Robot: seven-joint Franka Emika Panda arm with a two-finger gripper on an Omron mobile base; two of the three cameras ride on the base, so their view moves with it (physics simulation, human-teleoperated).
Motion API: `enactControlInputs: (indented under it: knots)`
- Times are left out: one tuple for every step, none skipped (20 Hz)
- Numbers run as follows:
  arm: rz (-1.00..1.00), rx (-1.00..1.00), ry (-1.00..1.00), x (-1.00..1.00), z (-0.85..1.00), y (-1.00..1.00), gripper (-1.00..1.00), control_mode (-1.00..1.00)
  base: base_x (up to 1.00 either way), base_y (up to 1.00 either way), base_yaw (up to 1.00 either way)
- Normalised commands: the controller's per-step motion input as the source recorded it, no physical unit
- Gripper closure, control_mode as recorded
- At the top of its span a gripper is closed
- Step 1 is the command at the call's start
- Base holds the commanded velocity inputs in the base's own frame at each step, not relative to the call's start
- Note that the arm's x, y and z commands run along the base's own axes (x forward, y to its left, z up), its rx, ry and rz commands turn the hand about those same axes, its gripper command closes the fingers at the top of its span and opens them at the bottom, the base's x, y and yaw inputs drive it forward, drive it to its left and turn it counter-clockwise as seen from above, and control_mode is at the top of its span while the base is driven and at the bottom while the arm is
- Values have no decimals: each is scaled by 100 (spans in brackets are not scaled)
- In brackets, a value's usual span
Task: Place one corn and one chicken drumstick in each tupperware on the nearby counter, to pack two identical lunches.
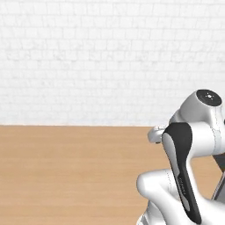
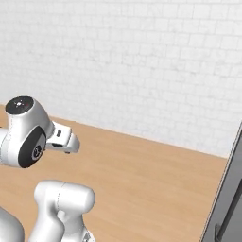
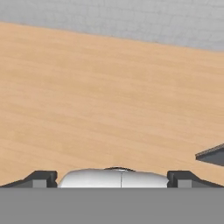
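Observation:
My gripper (image 3: 112, 180) is open: its two dark fingertips (image 3: 41, 179) stand far apart at the bottom of the hand view, with nothing between them. It points over a bare light wooden floor (image 3: 109, 100). In the right base view the white hand (image 2: 64, 137) sticks out from the folded arm, held high above that floor. The corn, the chicken drumstick, the tupperware and the counter are out of view.
A white brick wall (image 1: 110, 61) closes off the far side of the floor (image 1: 66, 176). A tall dark grey panel (image 2: 227, 198) stands at the right edge of the right base view, and a dark corner (image 3: 212, 155) shows at the right of the hand view.

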Motion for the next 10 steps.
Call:
enactControlInputs:
  knots:
    - [0,0,0,0,0,0,-100,100,100,48,-18]
    - [0,0,0,0,0,0,-100,100,100,54,-13]
    - [0,0,0,0,0,0,-100,100,100,64,-7]
    - [0,0,0,0,0,0,-100,100,100,52,-3]
    - [0,0,0,0,0,0,-100,100,100,0,0]
    - [0,0,0,0,0,0,-100,100,100,-14,12]
    - [0,0,0,0,0,0,-100,100,100,-33,6]
    - [0,0,0,0,0,0,-100,100,100,-11,0]
    - [0,0,0,0,0,0,-100,100,100,10,0]
    - [0,0,0,0,0,0,-100,100,100,40,-21]
